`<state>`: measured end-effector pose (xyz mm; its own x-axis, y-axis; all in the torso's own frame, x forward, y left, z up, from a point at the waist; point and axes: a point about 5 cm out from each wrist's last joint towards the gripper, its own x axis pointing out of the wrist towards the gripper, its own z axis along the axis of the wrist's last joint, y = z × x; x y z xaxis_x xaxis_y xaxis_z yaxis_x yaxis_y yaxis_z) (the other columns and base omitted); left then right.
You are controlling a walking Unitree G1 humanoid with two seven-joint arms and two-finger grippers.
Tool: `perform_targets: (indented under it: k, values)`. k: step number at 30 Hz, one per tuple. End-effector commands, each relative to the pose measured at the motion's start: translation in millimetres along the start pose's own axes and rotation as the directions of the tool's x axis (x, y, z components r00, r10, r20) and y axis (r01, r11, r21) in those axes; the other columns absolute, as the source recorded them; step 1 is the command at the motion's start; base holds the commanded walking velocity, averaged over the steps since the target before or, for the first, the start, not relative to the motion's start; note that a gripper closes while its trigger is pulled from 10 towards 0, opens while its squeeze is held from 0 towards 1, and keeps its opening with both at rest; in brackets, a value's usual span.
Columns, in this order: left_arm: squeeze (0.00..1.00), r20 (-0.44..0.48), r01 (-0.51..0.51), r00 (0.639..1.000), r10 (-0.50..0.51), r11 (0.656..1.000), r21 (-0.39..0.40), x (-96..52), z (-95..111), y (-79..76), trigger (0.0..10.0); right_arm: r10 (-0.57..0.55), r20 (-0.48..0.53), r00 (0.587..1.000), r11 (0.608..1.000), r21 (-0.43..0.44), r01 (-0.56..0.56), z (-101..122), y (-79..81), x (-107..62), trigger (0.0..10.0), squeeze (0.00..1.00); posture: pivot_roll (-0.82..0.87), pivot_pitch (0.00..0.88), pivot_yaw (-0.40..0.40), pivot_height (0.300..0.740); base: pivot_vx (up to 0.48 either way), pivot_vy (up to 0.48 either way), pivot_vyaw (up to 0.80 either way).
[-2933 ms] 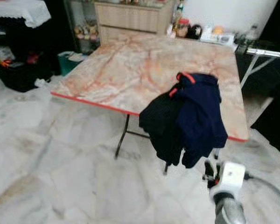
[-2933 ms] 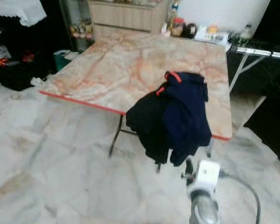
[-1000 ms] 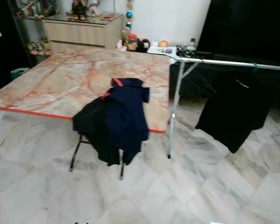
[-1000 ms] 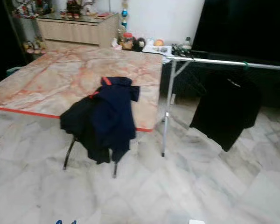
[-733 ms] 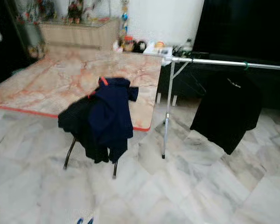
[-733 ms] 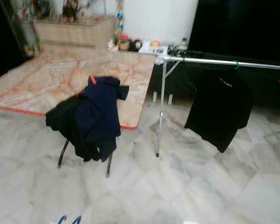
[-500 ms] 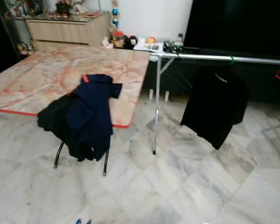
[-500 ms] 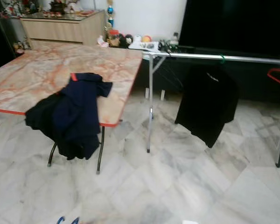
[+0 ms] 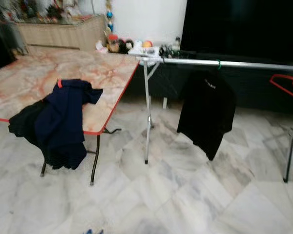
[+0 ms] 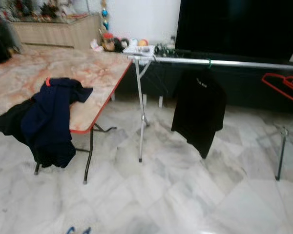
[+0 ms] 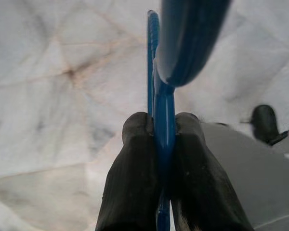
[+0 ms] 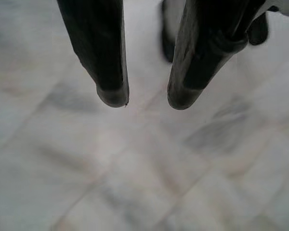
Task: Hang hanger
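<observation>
My left gripper (image 11: 163,126) is clamped tight on a blue hanger (image 11: 163,110); the two black fingers (image 11: 135,159) press flat against its thin plastic edge from both sides, with no gap left between them and the plastic. The hanger runs straight out past my fingertips, and a broader blue part of it crosses close to the camera, blurred. Beneath that gripper lies the pale marble floor (image 9: 185,195). Low in the head views, two small blue tips (image 9: 93,232) of the hanger peek up in front of me.

My right gripper (image 12: 147,98) hangs idle over the same floor, its fingers (image 12: 111,91) spread apart with nothing between them.

Well ahead of both grippers, and further to the right than my left gripper, stands a metal clothes rack (image 9: 224,64) with a long silver rail. A black shirt (image 9: 207,109) hangs from that rail on a green hook. Out past my right side, at the far end of the rail, I can see a red hanger (image 10: 283,83).

Ahead and to the left of my left gripper is the marble-patterned worktop (image 9: 34,78) with a red edge and folding legs. A heap of dark clothes (image 9: 53,122), navy over black, is draped across its near corner and spills over the edge toward the floor. A small red tab shows at the top of the heap. Beyond the worktop, a wooden cabinet (image 9: 58,33) stands against the wall.
</observation>
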<state>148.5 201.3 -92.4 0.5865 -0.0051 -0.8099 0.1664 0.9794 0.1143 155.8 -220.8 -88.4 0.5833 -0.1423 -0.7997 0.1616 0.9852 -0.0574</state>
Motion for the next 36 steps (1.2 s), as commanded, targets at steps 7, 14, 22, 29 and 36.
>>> perform_targets:
  k: [7, 14, 22, 29, 36]
  values:
    - [0.00, -0.021, -0.025, 0.999, 0.025, 1.000, 0.000, -1.3, -3, 9.9, 10.0, -0.003, -0.025, 1.000, 1.000, 0.026, 0.004, -1, -7.2, -0.1, 10.0, 0.00, -0.05, 0.070, -0.021, 0.740, 0.000, 0.000, 0.00]
    - [0.00, -0.038, -0.015, 0.999, 0.015, 1.000, 0.003, -3.4, -10, 7.6, 10.0, 0.004, -0.016, 1.000, 0.999, 0.042, -0.003, 5, -2.6, 1.9, 10.0, 0.00, -0.06, 0.092, -0.014, 0.740, 0.000, 0.000, 0.00]
    - [0.00, -0.045, -0.016, 0.999, 0.016, 1.000, 0.002, -3.9, -12, 7.2, 10.0, 0.013, -0.044, 0.999, 0.999, 0.039, -0.011, 0, 6.8, 1.9, 10.0, 0.00, -0.06, 0.113, -0.017, 0.740, 0.307, 0.000, -0.70]
    - [0.00, -0.051, -0.014, 0.999, 0.014, 1.000, 0.004, -4.1, -13, 7.0, 10.0, 0.019, -0.047, 0.999, 0.999, 0.039, -0.017, -6, 13.1, 0.4, 10.0, 0.00, -0.07, 0.117, -0.010, 0.740, 0.346, 0.000, -0.80]
    - [0.00, -0.051, -0.012, 0.999, 0.012, 1.000, 0.000, -3.8, -13, 5.2, 10.0, 0.002, -0.023, 1.000, 0.999, 0.046, -0.001, -9, -2.9, -2.3, 10.0, 0.00, -0.07, 0.120, -0.011, 0.740, 0.353, 0.000, -0.34]
